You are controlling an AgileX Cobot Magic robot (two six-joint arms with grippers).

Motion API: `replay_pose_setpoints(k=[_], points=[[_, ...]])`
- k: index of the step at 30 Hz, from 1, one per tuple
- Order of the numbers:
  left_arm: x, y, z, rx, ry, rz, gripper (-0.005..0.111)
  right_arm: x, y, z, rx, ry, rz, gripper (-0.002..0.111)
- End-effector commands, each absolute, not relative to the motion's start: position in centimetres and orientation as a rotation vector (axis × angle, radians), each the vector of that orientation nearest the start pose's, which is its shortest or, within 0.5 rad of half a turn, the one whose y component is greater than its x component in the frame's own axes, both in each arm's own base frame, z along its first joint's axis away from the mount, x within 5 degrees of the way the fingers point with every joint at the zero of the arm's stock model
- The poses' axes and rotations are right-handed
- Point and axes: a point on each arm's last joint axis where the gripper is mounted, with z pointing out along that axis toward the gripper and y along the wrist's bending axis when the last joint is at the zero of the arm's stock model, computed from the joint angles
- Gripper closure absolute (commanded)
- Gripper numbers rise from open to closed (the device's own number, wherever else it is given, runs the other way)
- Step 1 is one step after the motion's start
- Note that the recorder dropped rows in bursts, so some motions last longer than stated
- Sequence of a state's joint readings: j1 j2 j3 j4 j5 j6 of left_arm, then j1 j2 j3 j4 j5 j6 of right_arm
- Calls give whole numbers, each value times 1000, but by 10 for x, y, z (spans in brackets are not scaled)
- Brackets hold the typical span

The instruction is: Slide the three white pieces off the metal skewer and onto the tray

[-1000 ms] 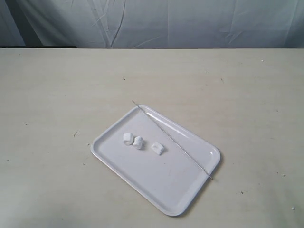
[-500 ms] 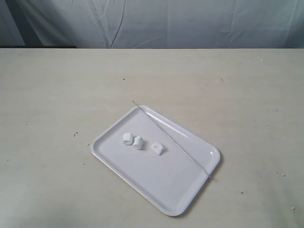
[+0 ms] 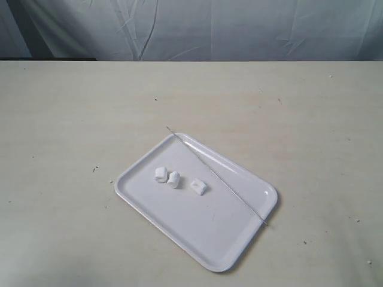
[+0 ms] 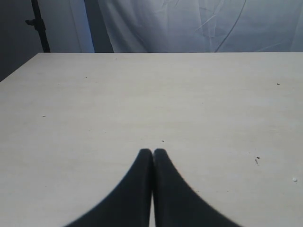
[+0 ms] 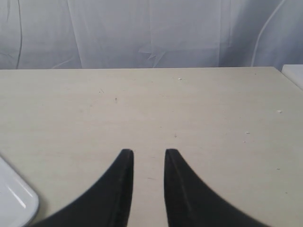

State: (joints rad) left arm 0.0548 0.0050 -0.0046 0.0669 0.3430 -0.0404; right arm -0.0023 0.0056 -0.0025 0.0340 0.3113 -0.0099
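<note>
left gripper (image 4: 152, 152): my fingers (image 4: 135, 194) are pressed together tip to tip, no gap showing. They hang over bare table (image 4: 142, 94).
right gripper (image 5: 148, 153): my fingers (image 5: 116, 194) stand a narrow gap apart (table surface shows through the slot). They sit high above the bare table, with a rounded corner of the tray off to the left.
tray (image 3: 200, 242): flat on the table, in the middle of the scene toward the near side. It is turned at an angle, with its long sides running from far left to near right.
three white pieces (image 3: 174, 179): loose on the tray floor, in its left half. Two lie just beside each other (I cannot tell whether they touch). The third sits a little apart to their right. All three are off the rod and clear of it.
metal skewer (image 3: 218, 177): bare, lying straight along the tray's far-right long side. Its far-left tip pokes out past the rim over the table. Its near-right end sits at the rim by the right corner. I cannot tell whether the middle rests on the tray floor or bridges above it.
backdrop (image 3: 239, 30): wrinkled pale cloth behind the table's far edge.
table surface: pale, matte, with a few small dark specks.
</note>
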Motion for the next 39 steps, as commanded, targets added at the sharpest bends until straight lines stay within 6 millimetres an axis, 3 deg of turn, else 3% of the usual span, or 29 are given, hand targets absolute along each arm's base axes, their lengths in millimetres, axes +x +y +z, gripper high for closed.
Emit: replay_pose_setpoints(k=[1, 39], points=[[54, 5, 183, -36, 1815, 73, 107, 54, 1, 186, 13, 1788, 29, 85], [54, 5, 183, -36, 1815, 73, 107, 54, 1, 186, 13, 1788, 29, 85]])
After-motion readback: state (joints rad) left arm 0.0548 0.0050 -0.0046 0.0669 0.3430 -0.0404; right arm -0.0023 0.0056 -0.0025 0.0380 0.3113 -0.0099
